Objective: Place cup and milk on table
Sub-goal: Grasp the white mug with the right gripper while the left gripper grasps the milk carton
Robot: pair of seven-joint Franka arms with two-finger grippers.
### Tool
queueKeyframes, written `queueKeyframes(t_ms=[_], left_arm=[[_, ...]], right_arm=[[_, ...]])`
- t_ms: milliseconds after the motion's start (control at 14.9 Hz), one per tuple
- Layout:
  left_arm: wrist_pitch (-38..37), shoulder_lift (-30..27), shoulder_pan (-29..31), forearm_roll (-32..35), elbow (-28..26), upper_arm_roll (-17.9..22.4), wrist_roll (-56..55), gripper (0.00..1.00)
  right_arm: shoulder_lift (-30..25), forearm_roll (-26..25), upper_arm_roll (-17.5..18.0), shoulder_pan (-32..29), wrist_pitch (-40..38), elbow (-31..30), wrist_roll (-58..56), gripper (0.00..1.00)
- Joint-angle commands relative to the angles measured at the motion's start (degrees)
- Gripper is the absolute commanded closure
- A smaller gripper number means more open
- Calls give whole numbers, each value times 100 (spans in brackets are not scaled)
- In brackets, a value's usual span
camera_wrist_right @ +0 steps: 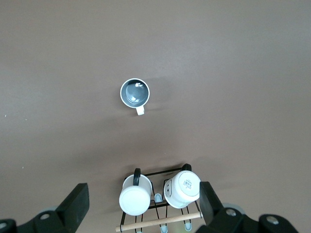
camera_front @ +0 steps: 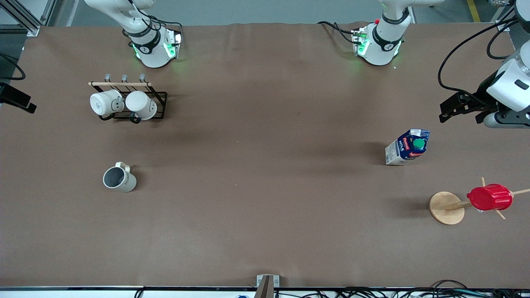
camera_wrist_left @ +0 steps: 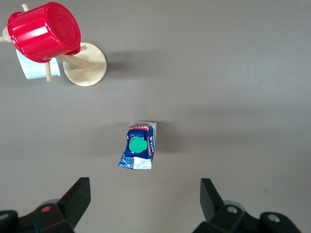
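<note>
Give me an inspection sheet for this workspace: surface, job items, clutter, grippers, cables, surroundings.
Surface: brown table, bare through the middle.
Cup: off-white cup upright on the table toward the right arm's end, nothing seen inside.
Milk: milk carton upright toward the left arm's end, green cap on.
Clutter: black wire rack holding two white mugs; red cup upside down on a wooden peg stand.
Left gripper: open, empty, high over the table with the carton below it.
Right gripper: open, empty, high above the rack.
Cables: black cables near the left arm, more along the table's near edge.
Surroundings: grey floor, metal framing at one corner.
</note>
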Motion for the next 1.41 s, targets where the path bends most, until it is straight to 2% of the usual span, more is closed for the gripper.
queueKeyframes(t_ms=[0, 604, 738, 872, 1073, 1207, 1341], left_arm=[[-114, -52, 53, 103, 53, -57, 74, 1], [-114, 9, 61, 95, 89, -31, -93, 2], [-105, 35, 53, 103, 45, -48, -251, 1], [-27, 132, 61, 95, 9, -57, -305, 1], [245, 316, 70, 95, -104, -57, -313, 0], [683, 378, 70, 112, -437, -48, -313, 0], [1219, 422, 79, 217, -911, -48, -313, 0]], right_arm=[[-52, 5, 18, -2, 19, -64, -42, 0], [-9, 22, 18, 33, 10, -134, -85, 0], [254, 22, 26, 41, 202, -222, -287, 0], [457, 13, 26, 77, 850, -624, -332, 0], [518, 13, 26, 94, 2254, -1782, -516, 0], [676, 13, 26, 121, 3240, -2417, -604, 0], [948, 13, 26, 129, 3778, -2656, -675, 0]])
